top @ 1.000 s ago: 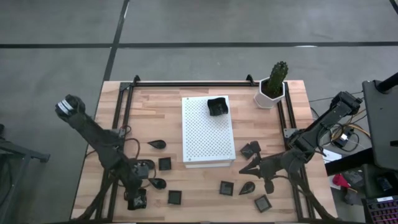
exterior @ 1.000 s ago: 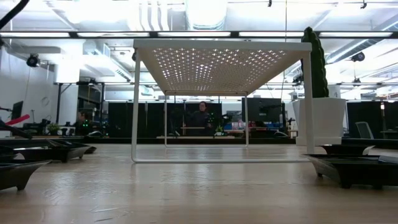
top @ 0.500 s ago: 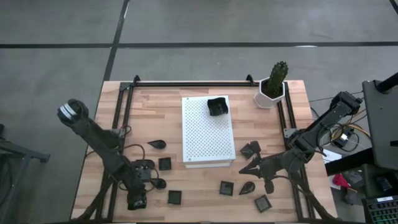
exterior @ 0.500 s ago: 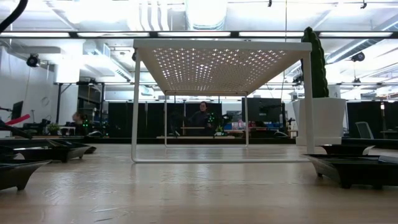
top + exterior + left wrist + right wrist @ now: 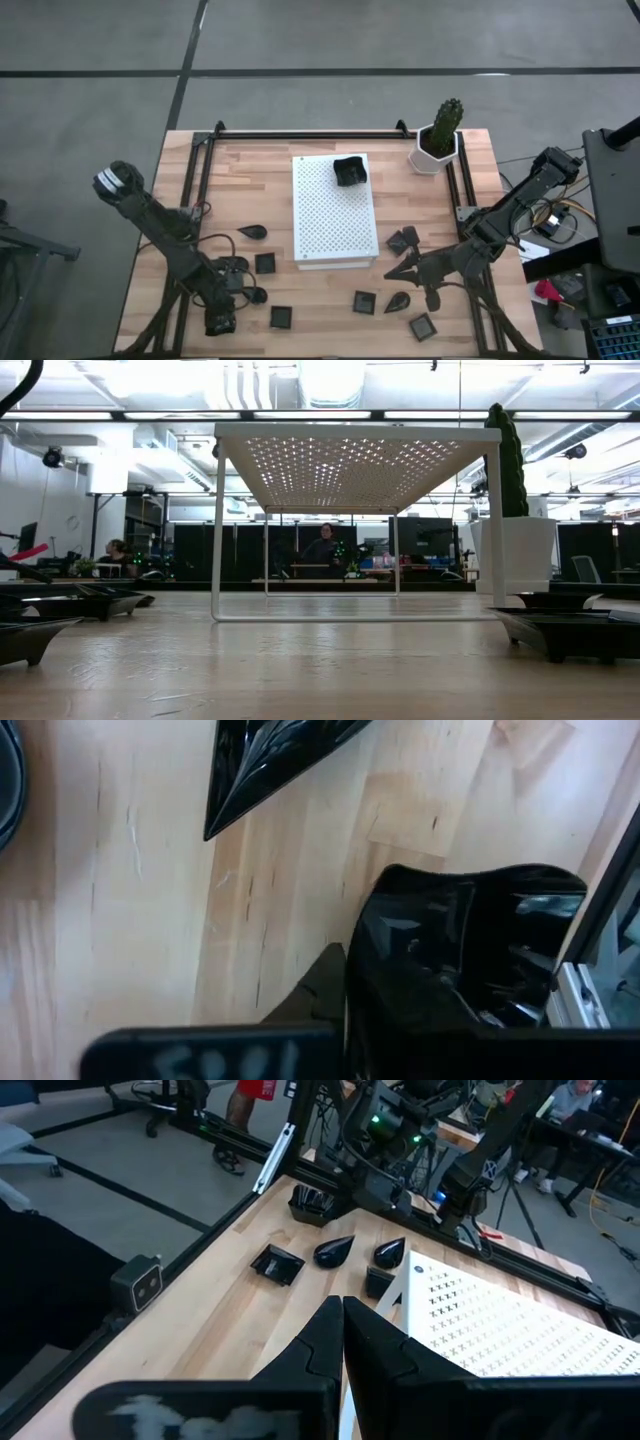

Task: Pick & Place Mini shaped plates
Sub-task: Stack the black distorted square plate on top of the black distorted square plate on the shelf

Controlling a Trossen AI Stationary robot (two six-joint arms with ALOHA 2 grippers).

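Since a second ago, your left arm has swung its elbow slightly inward while its left tool [image 5: 221,322] has stayed low at the front left corner of the pale wooden counter [image 5: 250,185]. Your left wrist view shows that tool clamped on a glossy black irregular mini plate [image 5: 460,960], held tilted just above the wood, with a glossy black teardrop mini plate [image 5: 262,758] lying beyond it. Your right tool [image 5: 392,272] rests near the front right of the counter with its fingers pressed together, holding nothing. You have one dark irregular mini plate [image 5: 350,171] sitting on the far right corner of the white perforated raised board [image 5: 333,215] at the counter's middle. Left of the board lie a teardrop plate [image 5: 253,232] and a square plate [image 5: 265,263]; another square plate [image 5: 281,317] sits near the front edge. Right of the board you see more dark plates: one [image 5: 404,240] beside the board's corner, and three [image 5: 364,301] along the front. A white hexagonal pot with a green cactus [image 5: 440,135] stands at the far right corner.
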